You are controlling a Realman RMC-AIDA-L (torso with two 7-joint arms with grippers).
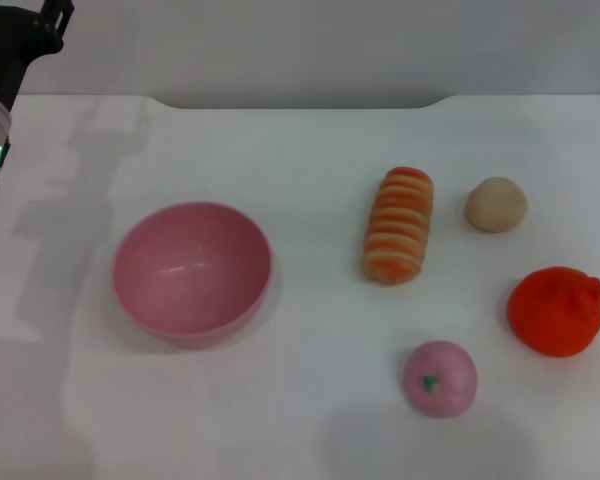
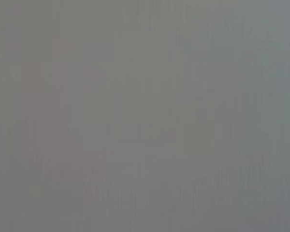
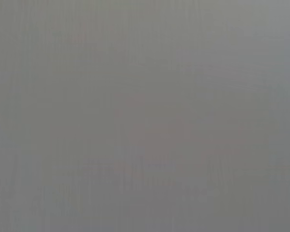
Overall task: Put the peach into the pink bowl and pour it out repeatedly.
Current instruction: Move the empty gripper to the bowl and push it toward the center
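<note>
Left arm: only its dark upper part with a silver wrist band and a green light shows, at the far left corner of the head view; its gripper (image 1: 25,25) is raised at the back left of the table, and I cannot tell how its fingers stand.
Right arm: out of sight in the head view.
Wrist views: both show plain grey, with nothing to make out.
Pink bowl: the round, deep, glossy pink plastic bowl (image 1: 192,270) is the thing nearest the left arm; it stands upright on the table, forward and to the right of that arm, well apart from it, and holds nothing.
Striped roll: an orange and cream ribbed, loaf-shaped toy (image 1: 399,225) lies farther right of the bowl, lengthwise front to back, touching nothing.
Peach: the small soft pink ball-shaped peach with a tiny green stem mark (image 1: 439,377) rests on the table, outside the bowl, well to its right and nearer the front edge, just in front of the striped roll.
Beige ball: a round beige ball (image 1: 496,204) sits just right of the roll's far end.
Orange-red fruit: a larger, lumpy orange-red fruit (image 1: 557,310) lies farthest from the left arm, right of the peach.
Table: the white table (image 1: 300,140) carries all of these.
</note>
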